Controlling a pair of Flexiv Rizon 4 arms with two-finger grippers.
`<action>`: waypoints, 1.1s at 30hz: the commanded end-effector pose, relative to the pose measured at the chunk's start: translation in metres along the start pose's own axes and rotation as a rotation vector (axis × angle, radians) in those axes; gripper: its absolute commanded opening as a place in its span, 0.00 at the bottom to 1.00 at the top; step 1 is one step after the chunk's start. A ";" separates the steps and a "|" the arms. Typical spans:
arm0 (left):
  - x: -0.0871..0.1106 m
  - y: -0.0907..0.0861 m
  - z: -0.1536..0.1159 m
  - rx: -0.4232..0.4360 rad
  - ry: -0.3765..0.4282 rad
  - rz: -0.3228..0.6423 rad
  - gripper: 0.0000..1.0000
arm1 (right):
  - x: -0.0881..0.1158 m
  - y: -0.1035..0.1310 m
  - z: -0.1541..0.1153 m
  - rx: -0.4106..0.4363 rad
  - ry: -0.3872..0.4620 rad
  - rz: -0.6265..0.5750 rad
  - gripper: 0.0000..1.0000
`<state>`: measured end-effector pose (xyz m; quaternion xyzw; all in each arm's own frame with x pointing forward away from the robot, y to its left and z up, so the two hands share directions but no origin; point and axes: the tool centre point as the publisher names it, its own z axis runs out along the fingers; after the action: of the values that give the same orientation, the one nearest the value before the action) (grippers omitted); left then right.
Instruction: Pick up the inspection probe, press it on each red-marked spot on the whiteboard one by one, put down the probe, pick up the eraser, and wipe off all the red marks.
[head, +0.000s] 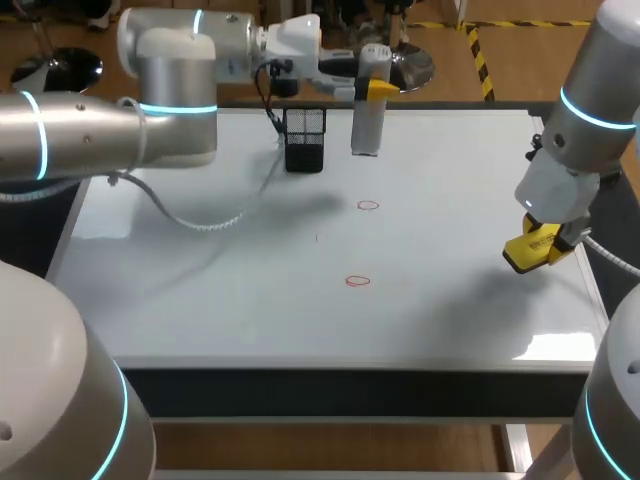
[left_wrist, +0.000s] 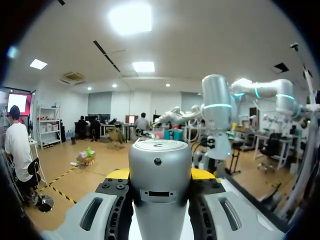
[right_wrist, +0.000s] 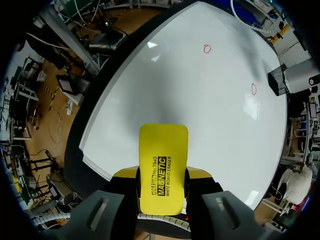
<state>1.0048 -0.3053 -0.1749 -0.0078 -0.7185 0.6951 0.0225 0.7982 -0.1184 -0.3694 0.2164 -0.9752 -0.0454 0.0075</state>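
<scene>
"Red loop nearest the front of the whiteboard: is anything touching it?"

"No, it is lying bare near the board's middle. Off to its right, the right gripper is hanging above the board's right edge. Its fingers are pressing on the eraser from two sides, and the yellow block is sticking out ahead of them."

"Is the eraser carrying any writing?"

"Black lettering is running lengthwise along its yellow face in the right wrist view."

"And farther back?"

"A second red loop is lying beyond the first, well apart from it. Near the far edge a black mesh holder is standing upright. Just to its right the inspection probe, a pale grey cylinder, is hanging upright, well apart from both loops. Its lower end is well clear of the board, not touching it. The left gripper is holding it near the top, both yellow-tipped fingers pressing against its sides. A pale cable from the left arm is drooping over the board's left half."
</scene>
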 end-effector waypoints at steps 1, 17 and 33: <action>-0.016 -0.011 0.000 -0.018 0.050 -0.016 0.00 | 0.000 0.000 0.000 0.003 0.002 -0.001 0.00; -0.059 -0.028 -0.001 -0.029 0.063 -0.009 0.00 | 0.000 0.000 0.000 0.003 0.002 -0.001 0.00; -0.063 -0.027 0.002 -0.023 0.088 0.012 0.00 | 0.000 0.000 0.000 0.003 0.002 -0.001 0.00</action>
<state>1.0654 -0.3106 -0.1502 -0.0397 -0.7239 0.6872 0.0456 0.7982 -0.1184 -0.3694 0.2164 -0.9752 -0.0453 0.0076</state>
